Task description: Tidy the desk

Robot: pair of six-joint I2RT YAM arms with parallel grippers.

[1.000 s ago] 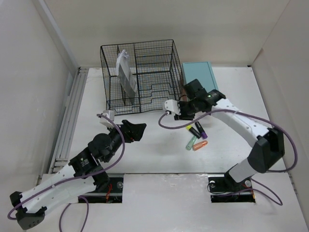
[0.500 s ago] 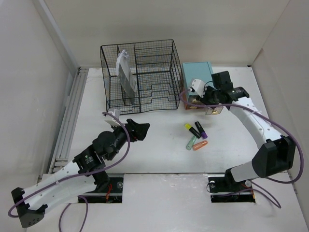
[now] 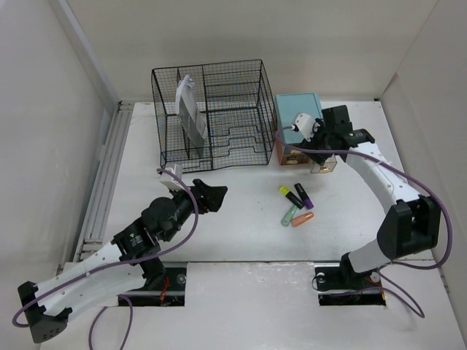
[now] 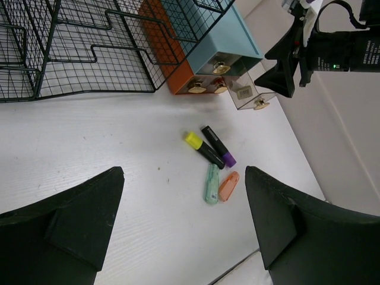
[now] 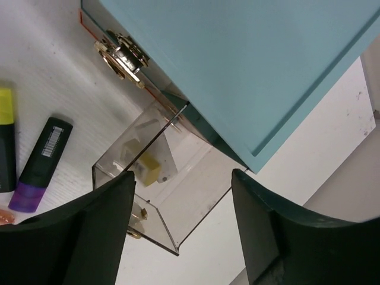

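Counter [image 3: 241,226] takes up the whole floor of the top view: white, pale walls on three sides, one grey rail [image 3: 102,189] along its left edge. On it: 1 black wire-mesh organizer [image 3: 211,109] at the back, with 1 sheaf of paper [image 3: 190,109] upright in its left compartment. 1 teal drawer box [image 3: 292,106] sits just beside the organizer's right side. 4 brass knobs show on the box in the left wrist view, one of them on the 1 clear drawer [image 4: 246,89], which is pulled out. Inside that drawer there's a small yellow item [image 5: 151,166]; the rest of the contents are too unclear to count. 4 markers lie loose in a tight cluster in front of the box: yellow-capped marker [image 4: 202,147], purple-capped marker [image 4: 218,146], mint marker [image 4: 212,183], orange marker [image 4: 228,185]. The two black-bodied ones lie side by side, and so do mint and orange. Left arm [image 3: 146,233]: left jaws spread wide with nothing between them, above bare counter, left of the markers. Right arm [image 3: 379,182]: right jaws also wide apart and holding nothing, above the clear drawer.
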